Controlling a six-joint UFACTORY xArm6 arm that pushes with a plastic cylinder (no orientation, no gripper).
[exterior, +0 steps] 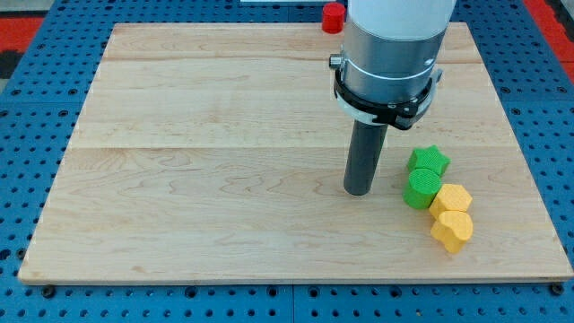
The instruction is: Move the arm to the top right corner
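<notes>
My tip (359,191) rests on the wooden board (206,152), right of the board's middle. A green star block (430,161) lies just to the tip's right, with a green round block (421,189) touching it below. A yellow hexagon block (454,198) and a yellow heart-like block (452,230) continue the row toward the view's bottom right. The tip is a short gap left of the green round block, not touching it. A red block (334,17) sits at the board's top edge, just left of the arm.
The arm's wide grey and white body (390,54) covers part of the board's top right. Blue perforated table (18,135) surrounds the board on all sides.
</notes>
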